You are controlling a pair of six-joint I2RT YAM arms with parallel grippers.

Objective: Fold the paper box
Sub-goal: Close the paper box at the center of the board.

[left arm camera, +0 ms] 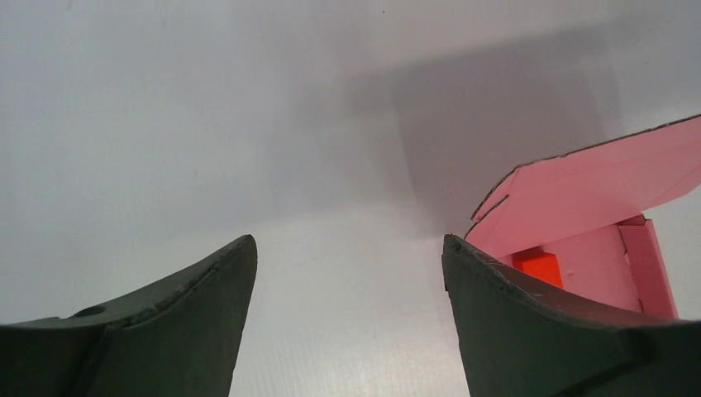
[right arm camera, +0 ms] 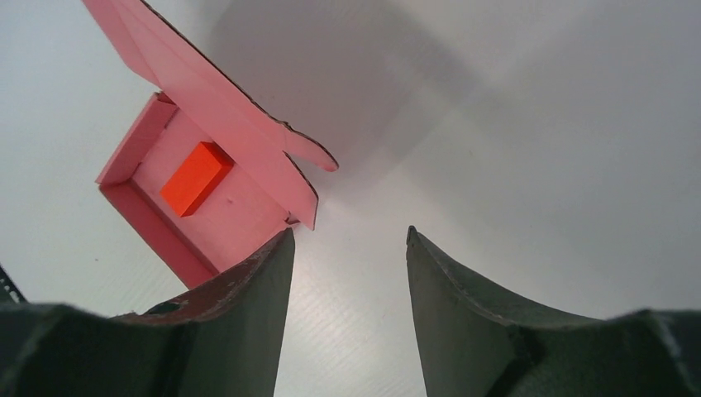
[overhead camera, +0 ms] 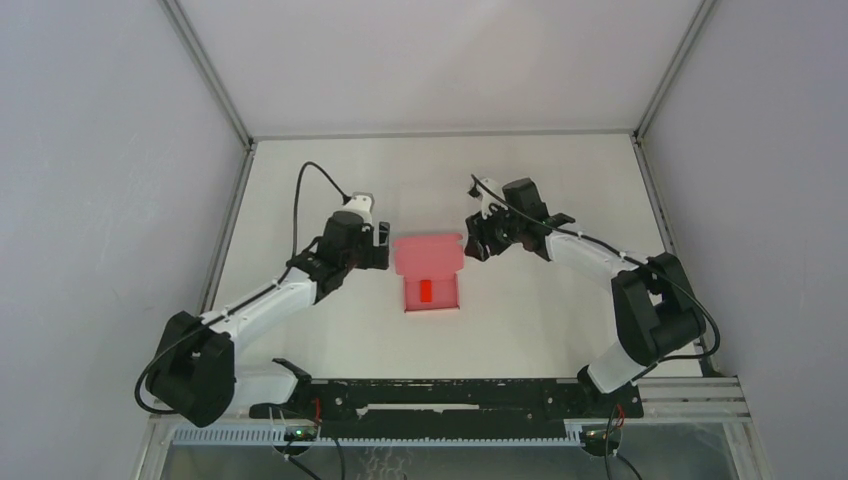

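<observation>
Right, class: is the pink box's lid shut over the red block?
No, the paper box has its lid raised; the red block shows inside.

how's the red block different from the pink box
The box is pale pink; the block is bright red. The box is far larger, and the block lies inside it. The box is thin card, open with its lid flap raised; the block is a solid piece. Both are rectangular.
</observation>
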